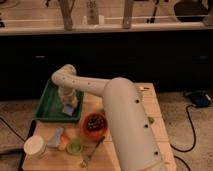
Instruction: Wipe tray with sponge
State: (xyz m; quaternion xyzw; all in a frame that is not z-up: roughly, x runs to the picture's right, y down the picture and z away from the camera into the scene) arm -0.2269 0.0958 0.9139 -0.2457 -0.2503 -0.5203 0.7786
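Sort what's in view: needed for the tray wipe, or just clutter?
Job:
tray
sponge, in the tray's right part
gripper, down over the sponge

Lying about, on the wooden board:
orange bowl
white cup
blue-grey wedge
small green item
utensil

On the wooden board (156,107) an orange bowl (94,124) with dark red contents sits just right of the gripper (69,105), which is low over the board's left side. Along the front-left edge are a white cup (35,146), a blue-grey wedge (55,137), a small green disc (74,146) and a thin utensil (90,152). A black cable (192,122) crosses the floor at right.
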